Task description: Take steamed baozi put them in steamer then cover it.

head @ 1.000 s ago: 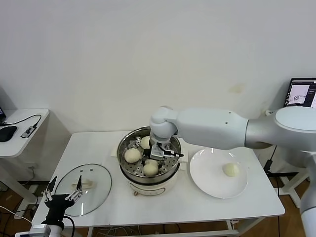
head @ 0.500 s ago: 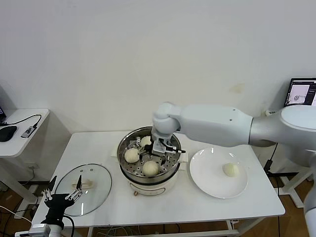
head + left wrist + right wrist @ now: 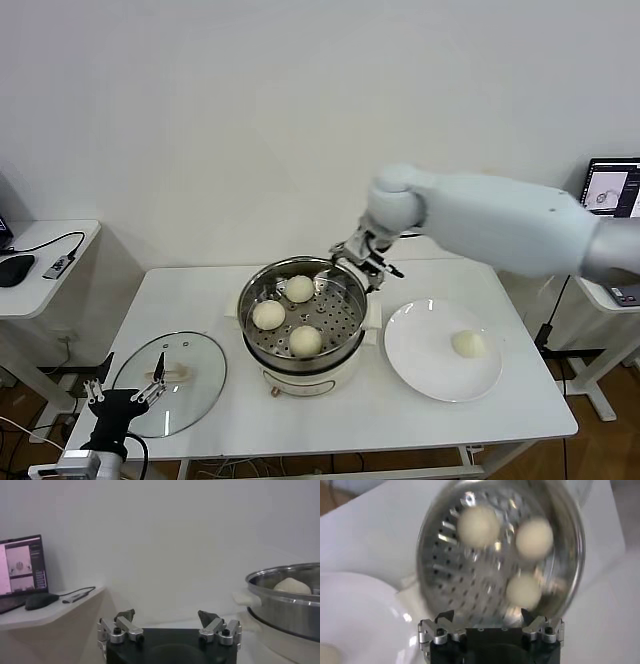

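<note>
One white table (image 3: 330, 410) carries one steamer (image 3: 262, 296) at centre, one plate (image 3: 420, 365) at 3 o'clock, one cover (image 3: 195, 385) at 9 o'clock. Four baozi: three (image 3: 299, 288) in the steamer, one (image 3: 467, 343) on the plate. Right gripper (image 3: 358, 260) spread wide, empty, above the steamer's 2 o'clock rim. Left gripper (image 3: 125, 395) spread wide, parked at 7 o'clock

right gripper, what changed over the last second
The right gripper rose out of the shiny steel steamer, empty and open, drawing back toward the white plate. Three cream-white buns stay in the tray, one on the plate; glass lid and left gripper unmoved.
</note>
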